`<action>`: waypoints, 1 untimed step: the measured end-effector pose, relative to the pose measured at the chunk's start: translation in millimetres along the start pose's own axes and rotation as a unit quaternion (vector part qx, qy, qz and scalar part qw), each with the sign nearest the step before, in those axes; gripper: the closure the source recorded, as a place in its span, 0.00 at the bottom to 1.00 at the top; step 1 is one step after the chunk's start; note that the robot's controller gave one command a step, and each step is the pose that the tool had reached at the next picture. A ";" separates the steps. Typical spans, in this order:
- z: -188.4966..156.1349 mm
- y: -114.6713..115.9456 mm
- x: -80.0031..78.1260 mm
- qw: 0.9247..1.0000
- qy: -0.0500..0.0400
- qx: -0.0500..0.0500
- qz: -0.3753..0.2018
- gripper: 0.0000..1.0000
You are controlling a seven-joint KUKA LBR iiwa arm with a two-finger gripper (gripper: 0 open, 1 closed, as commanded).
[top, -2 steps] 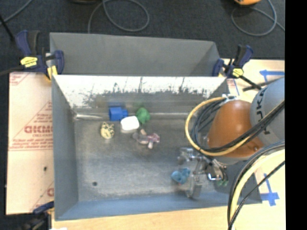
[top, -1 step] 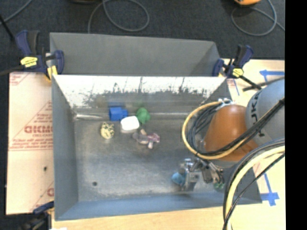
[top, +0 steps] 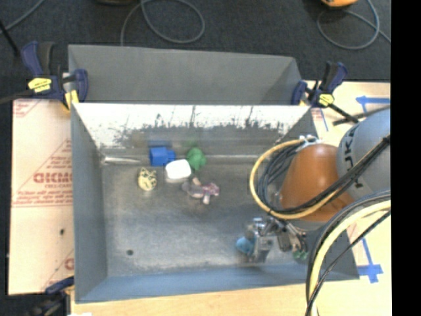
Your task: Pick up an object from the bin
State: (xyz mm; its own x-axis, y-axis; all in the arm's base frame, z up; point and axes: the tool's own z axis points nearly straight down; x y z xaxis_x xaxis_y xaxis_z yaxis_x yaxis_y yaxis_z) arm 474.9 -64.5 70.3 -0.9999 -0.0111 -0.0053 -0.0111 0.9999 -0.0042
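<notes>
My gripper (top: pixel 258 242) reaches down at the bin's front right, below the orange cover. Its metal fingers stand right beside a small light-blue thing (top: pixel 245 245), which lies at their left on the bin floor. Whether the fingers touch it I cannot tell. A small green bit (top: pixel 300 253) shows just right of the gripper, near the right wall.
Toward the back left of the bin lies a loose group: a blue block (top: pixel 160 155), a green thing (top: pixel 195 157), a white lump (top: pixel 177 170), a cream spotted piece (top: pixel 147 179) and a pale pink-grey figure (top: pixel 201 191). The arm and its cables cover the bin's right side.
</notes>
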 end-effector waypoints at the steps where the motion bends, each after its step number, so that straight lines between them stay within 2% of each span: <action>1: -132.4 2.2 -12.1 1.000 -0.002 0.001 -0.008 1.00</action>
